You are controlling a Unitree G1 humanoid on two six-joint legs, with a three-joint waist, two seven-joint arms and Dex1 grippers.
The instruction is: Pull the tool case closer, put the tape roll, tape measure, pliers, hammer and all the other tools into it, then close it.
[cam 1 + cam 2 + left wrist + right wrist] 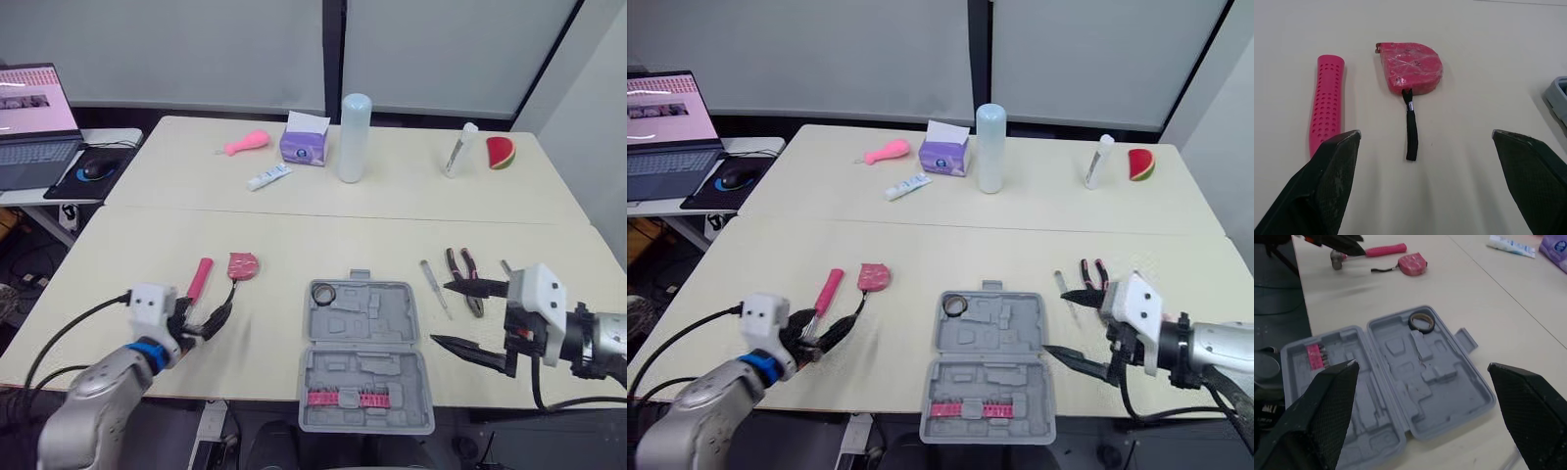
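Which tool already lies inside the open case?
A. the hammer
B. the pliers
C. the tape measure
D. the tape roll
D: the tape roll sits in a corner of the case, while the tape measure, hammer and pliers lie on the table outside it.

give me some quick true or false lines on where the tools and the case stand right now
1. The tool case lies open. True.
2. The tape roll lies outside the case. False: it sits in a compartment of the case.
3. The left gripper holds the tape measure. False: the gripper is open, and the tape measure lies loose ahead of it.
4. The pliers lie outside the case, to its right. True.
5. The right gripper is open and holds nothing. True.
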